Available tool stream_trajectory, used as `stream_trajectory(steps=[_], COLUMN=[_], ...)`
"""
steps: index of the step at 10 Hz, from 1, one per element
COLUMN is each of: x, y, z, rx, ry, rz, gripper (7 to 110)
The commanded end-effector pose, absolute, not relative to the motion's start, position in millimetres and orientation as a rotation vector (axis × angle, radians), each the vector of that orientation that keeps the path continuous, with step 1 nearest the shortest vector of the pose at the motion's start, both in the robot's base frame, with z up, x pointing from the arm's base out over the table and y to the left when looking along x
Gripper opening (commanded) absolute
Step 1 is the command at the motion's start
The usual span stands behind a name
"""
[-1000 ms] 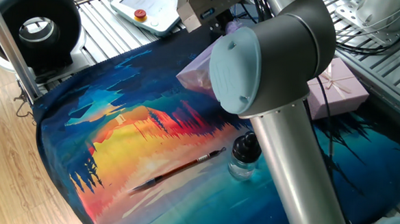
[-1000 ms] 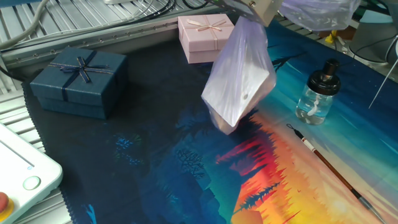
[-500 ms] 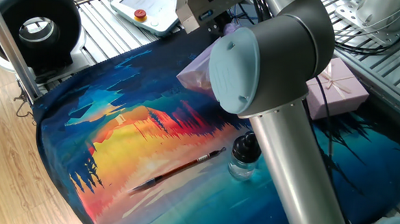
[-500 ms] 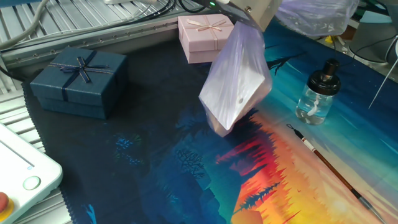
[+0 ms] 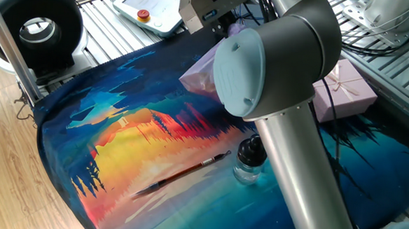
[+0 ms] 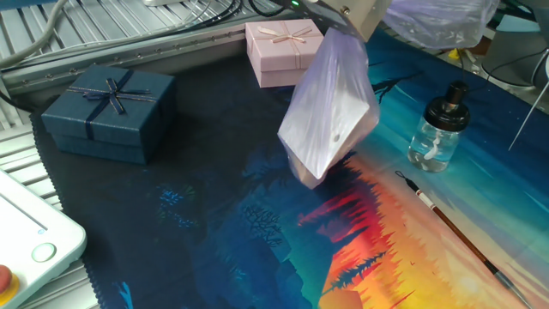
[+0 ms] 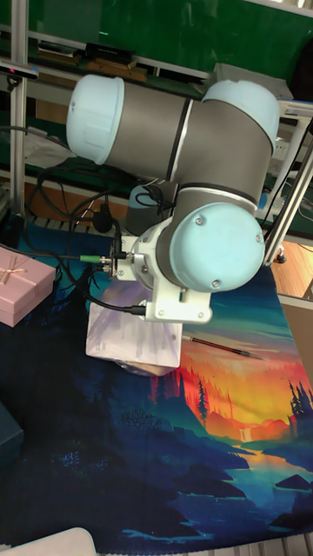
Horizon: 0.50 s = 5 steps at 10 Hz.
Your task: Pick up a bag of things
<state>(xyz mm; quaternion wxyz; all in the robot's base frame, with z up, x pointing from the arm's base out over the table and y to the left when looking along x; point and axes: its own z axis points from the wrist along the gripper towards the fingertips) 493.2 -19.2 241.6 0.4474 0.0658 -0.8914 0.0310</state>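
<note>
The bag of things [image 6: 330,120] is a pale lilac, wrinkly plastic bag that hangs from its top, its lower corner just above the painted cloth [image 6: 214,232]. My gripper [image 6: 347,19] holds the bag's neck at the top edge of the other fixed view, shut on it, with its fingertips hidden by the plastic. In one fixed view the arm's big wrist joint covers most of the bag [image 5: 198,73]. The tall fixed view shows the bag [image 7: 130,340] below the wrist, with the gripper hidden.
A pink gift box [image 6: 283,51] stands just behind the bag and a navy gift box [image 6: 107,112] to the left. A glass bottle [image 6: 437,129] and a paintbrush [image 6: 455,232] lie to the right. The teach pendant [image 6: 26,249] sits at the cloth's near left corner.
The hanging bag swayed slightly left, then back. The arm has hardly moved.
</note>
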Motion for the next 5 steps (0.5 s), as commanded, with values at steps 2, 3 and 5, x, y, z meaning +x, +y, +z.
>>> stream_trajectory(steps=[2,3,5], x=[491.7,492.9,492.7], y=[-16.0,-16.4,-13.9], z=[243.9,241.9,239.6], rx=[0.17,0.171,0.167], ry=[-2.23,-2.238,-2.239], rz=[0.067,0.071,0.074], gripper=[7,7,7])
